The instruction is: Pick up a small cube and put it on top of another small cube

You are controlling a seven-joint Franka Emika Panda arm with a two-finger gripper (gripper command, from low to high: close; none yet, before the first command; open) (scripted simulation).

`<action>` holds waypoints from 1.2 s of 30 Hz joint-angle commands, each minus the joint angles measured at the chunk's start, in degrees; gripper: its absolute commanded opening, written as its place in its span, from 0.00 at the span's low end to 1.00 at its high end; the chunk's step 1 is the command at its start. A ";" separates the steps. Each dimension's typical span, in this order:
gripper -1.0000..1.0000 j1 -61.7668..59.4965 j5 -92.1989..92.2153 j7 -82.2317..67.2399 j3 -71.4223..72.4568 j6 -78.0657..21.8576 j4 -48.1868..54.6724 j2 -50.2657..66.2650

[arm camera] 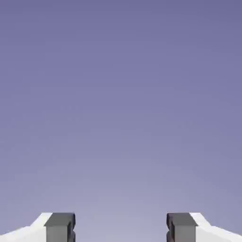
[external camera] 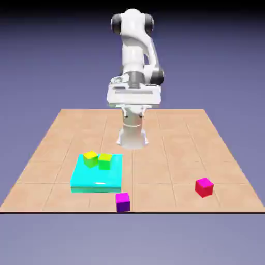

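Observation:
The small crimson-red cube [external camera: 204, 187] sits on the wooden table near its front edge, at the exterior view's right. A magenta-purple cube [external camera: 122, 201] rests at the front edge near the middle. A yellow cube [external camera: 90, 158] and a green cube [external camera: 105, 161] stand side by side on a cyan slab. My gripper [external camera: 134, 98] hangs high above the table's far side, well away from every cube. In the hand view the gripper [arm camera: 121, 228] is open; its fingertips [arm camera: 59, 227] are wide apart with only the blue-violet backdrop between them.
The flat cyan slab [external camera: 98, 181] lies left of the middle, raised a little above the tiled table [external camera: 171, 140]. The table's front edge runs just below the magenta-purple cube.

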 commanded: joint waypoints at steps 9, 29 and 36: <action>0.50 8.70 -2.81 -22.43 2.74 -7.72 9.83 17.04; 0.50 26.32 -8.93 -66.32 7.57 -21.31 29.67 52.77; 0.00 27.55 -10.52 -65.10 5.91 -16.68 30.83 58.56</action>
